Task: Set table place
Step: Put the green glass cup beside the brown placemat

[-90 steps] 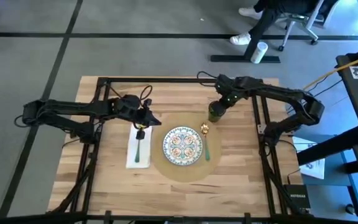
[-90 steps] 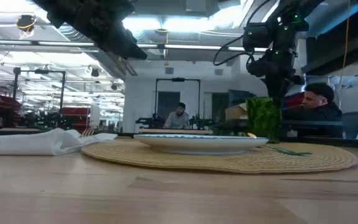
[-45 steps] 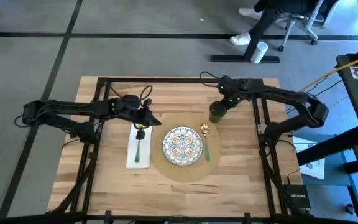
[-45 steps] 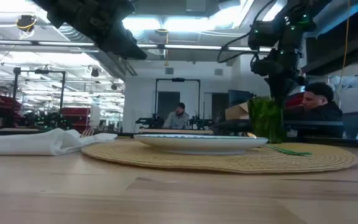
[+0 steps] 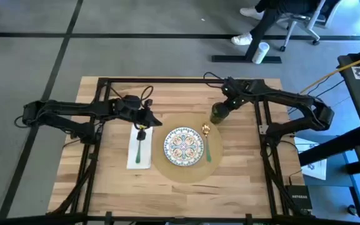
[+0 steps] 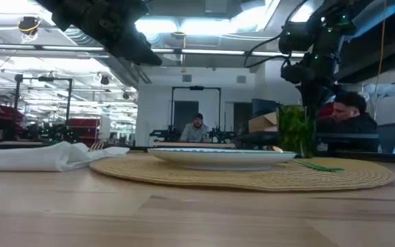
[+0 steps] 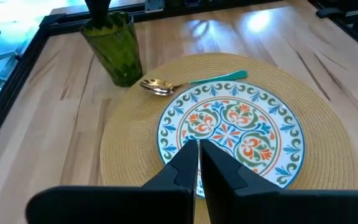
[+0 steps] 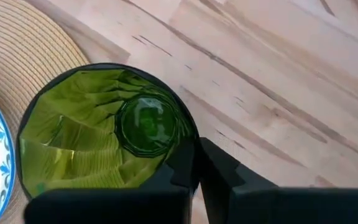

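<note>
On the wooden worktop (image 5: pixel 242 169), the round tan placemat (image 5: pixel 183 172) carries the patterned plate (image 5: pixel 184 146) and a teal-handled gold spoon (image 5: pixel 207 142). The left end effector (image 5: pixel 157 121), fingers clenched together, hangs above the napkin (image 5: pixel 132 153). Farther back, the right end effector (image 5: pixel 222 107), also clenched, grips the green glass (image 5: pixel 217 114) by its rim, just beside the placemat's far edge.

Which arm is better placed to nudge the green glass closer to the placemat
Right. The right gripper holds the green glass by its rim, while the left gripper sits over the napkin, across the placemat.
</note>
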You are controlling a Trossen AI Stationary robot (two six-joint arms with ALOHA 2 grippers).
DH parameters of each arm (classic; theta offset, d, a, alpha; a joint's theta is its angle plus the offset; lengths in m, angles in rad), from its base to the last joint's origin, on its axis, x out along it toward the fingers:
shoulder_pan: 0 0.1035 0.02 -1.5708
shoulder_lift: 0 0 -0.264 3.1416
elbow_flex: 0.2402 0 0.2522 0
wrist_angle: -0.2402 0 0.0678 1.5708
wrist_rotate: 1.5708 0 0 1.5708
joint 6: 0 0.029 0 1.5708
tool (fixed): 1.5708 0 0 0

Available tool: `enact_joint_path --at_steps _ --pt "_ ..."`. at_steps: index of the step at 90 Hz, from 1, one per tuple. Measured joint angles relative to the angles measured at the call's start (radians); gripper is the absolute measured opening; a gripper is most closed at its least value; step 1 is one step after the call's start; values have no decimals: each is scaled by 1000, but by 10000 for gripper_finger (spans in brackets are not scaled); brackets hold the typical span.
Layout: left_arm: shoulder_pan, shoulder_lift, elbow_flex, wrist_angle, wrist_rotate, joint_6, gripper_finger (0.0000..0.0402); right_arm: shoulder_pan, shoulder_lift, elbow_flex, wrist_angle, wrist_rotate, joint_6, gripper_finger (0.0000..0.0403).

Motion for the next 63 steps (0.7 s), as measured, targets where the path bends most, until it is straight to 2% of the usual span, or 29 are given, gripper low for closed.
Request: enact_joint_path --at_steps 63 --pt "0 0 0 2 0 0 0 0 0 0 6 17 15 0"
